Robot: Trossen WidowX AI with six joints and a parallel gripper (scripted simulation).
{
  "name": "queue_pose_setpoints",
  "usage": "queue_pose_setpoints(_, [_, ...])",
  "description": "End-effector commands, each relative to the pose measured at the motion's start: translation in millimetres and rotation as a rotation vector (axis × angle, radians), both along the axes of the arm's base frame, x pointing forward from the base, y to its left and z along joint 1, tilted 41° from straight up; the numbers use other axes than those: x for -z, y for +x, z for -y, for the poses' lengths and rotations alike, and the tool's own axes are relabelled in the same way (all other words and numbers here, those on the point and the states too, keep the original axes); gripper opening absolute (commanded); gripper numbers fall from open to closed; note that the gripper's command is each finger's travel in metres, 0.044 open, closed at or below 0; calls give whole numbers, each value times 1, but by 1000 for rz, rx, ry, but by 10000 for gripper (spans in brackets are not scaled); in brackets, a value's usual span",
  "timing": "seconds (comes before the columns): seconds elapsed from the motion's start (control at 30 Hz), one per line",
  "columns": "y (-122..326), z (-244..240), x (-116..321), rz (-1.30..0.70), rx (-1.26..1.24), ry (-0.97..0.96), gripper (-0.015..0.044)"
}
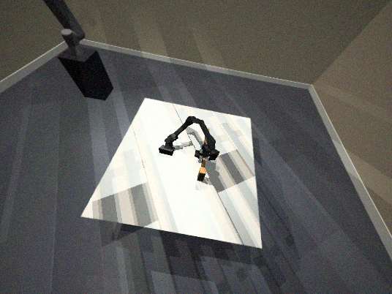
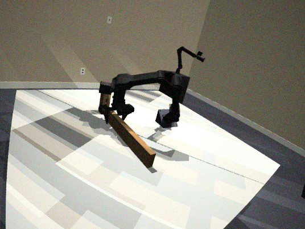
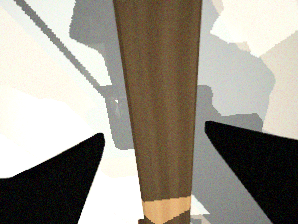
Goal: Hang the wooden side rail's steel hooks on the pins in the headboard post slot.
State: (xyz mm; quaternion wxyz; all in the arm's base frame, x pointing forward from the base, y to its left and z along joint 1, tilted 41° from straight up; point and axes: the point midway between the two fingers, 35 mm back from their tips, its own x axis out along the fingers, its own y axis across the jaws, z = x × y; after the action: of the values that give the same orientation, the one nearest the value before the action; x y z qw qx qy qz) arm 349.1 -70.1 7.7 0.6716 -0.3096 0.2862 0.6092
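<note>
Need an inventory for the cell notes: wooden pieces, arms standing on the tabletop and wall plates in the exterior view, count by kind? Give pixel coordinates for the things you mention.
Wooden rail (image 1: 205, 140) (image 2: 131, 139) (image 3: 160, 100): 1
Wooden post (image 1: 202, 170) (image 2: 105, 99): 1
Black arm (image 1: 191, 119) (image 2: 142, 79): 1
Wall plates (image 2: 109, 19) (image 2: 82, 70): 2
Total: 5

The six-joint arm (image 1: 191, 119) (image 2: 145, 77), arched above the surface between its edges; gripper (image 1: 203, 155) (image 2: 115, 119) (image 3: 155, 131) pointing downward, fingers spread wide, grasping nothing.
</note>
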Motion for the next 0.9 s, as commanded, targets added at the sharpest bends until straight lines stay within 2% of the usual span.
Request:
queue_pose_setpoints(0.0, [0,-2,2,-2,7,5,414])
queue_pose_setpoints(0.4, [0,-2,2,-2,7,5,99])
queue_pose_setpoints(0.53, [0,-2,2,-2,7,5,72])
queue_pose_setpoints(0.63, [0,-2,2,-2,7,5,0])
queue_pose_setpoints(0.87, [0,-2,2,-2,7,5,0])
